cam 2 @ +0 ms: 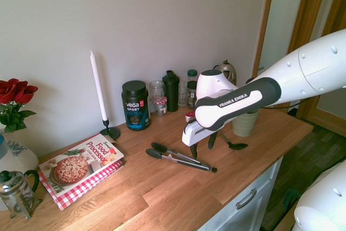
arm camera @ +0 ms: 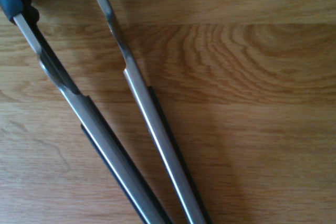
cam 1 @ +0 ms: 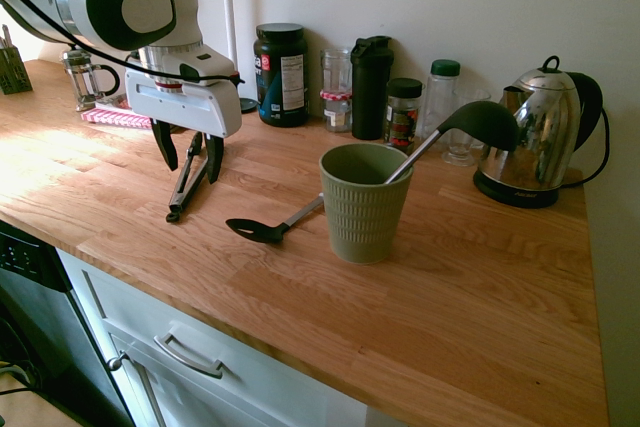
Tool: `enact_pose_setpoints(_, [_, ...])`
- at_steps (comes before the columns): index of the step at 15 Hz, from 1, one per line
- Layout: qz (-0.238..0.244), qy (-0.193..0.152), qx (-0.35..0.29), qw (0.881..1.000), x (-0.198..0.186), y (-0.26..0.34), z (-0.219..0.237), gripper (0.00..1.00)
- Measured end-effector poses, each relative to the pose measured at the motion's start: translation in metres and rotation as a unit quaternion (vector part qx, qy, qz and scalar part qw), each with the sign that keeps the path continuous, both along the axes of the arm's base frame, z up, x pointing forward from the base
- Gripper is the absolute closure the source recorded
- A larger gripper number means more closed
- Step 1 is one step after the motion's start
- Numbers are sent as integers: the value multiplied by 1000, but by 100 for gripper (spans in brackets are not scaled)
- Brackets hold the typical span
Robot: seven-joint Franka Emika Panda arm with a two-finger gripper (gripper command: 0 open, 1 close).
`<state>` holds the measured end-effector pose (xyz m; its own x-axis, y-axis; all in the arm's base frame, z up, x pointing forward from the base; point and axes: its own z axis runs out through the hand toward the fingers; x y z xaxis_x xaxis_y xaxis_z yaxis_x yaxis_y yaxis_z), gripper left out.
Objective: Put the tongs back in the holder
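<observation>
Spread apart, the gripper's (cam 1: 188, 155) two dark fingers hang low over the wooden counter (cam 1: 480, 287), one on each side of the tongs (cam 1: 187, 182), without closing on them. Those tongs lie flat on the wood, their two metal arms joined at the end nearer the counter's front edge and fanning out to black oval tips (the wrist view shows both steel arms running side by side over the grain). To the side, well apart from the tongs, stands the holder (cam 1: 363, 202), a sage-green ribbed cup, upright, with a black ladle (cam 1: 478, 123) leaning out of it toward the steel kettle (cam 1: 540, 137). A black slotted spoon (cam 1: 268, 227) lies on the counter between the tongs and the holder, its handle reaching the cup's base. Along the wall behind stand a dark tub (cam 1: 281, 74) and several jars
</observation>
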<state>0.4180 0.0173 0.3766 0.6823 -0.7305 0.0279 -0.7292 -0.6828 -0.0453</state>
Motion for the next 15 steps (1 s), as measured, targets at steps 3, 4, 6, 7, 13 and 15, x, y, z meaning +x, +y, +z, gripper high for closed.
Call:
enact_pose_setpoints(3, [25,2,-6,1000,1,2,-2,0])
enact_pose_setpoints(4, [57,-3,-7,998,3,9,3,0])
enact_pose_setpoints(6, [119,-18,-12,993,8,34,19,0])
enact_pose_setpoints(7, [149,-25,-15,988,10,49,28,0])
enact_pose_setpoints(13, [278,-54,-21,959,20,117,35,0])
enact_pose_setpoints(15, [273,-65,-25,959,31,125,18,0])
